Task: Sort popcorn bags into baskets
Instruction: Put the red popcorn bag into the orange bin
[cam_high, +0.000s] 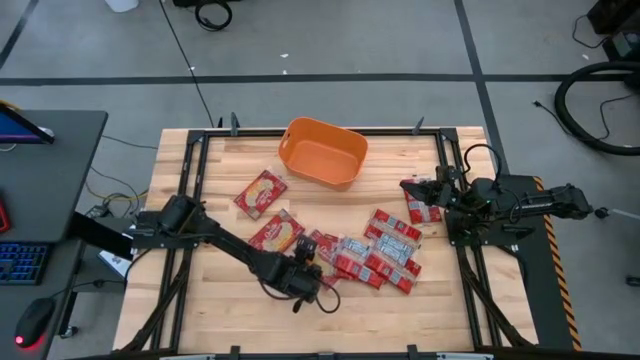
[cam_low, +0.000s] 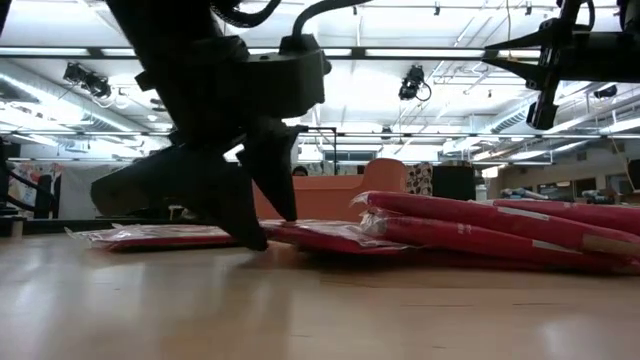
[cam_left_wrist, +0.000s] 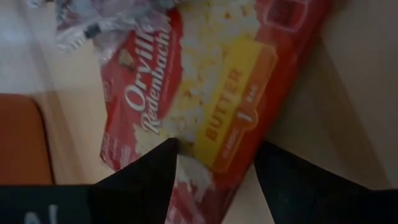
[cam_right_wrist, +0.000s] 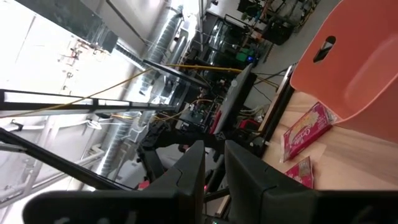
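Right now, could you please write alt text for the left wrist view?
A red butter popcorn bag lies flat on the wooden table, the left gripper's two dark fingers spread open over its near end. An orange tub shows at one edge.

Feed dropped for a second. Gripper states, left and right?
Left gripper: open, straddling a popcorn bag on the table, not gripped.
Right gripper: nearly closed; no bag shows between its fingers.

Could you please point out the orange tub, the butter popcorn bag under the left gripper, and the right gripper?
orange tub (cam_high: 322, 158): high view, bare floor inside.
butter popcorn bag (cam_left_wrist: 233, 93): left wrist view, yellow label.
right gripper (cam_high: 408, 186): high view, between its fingertips.
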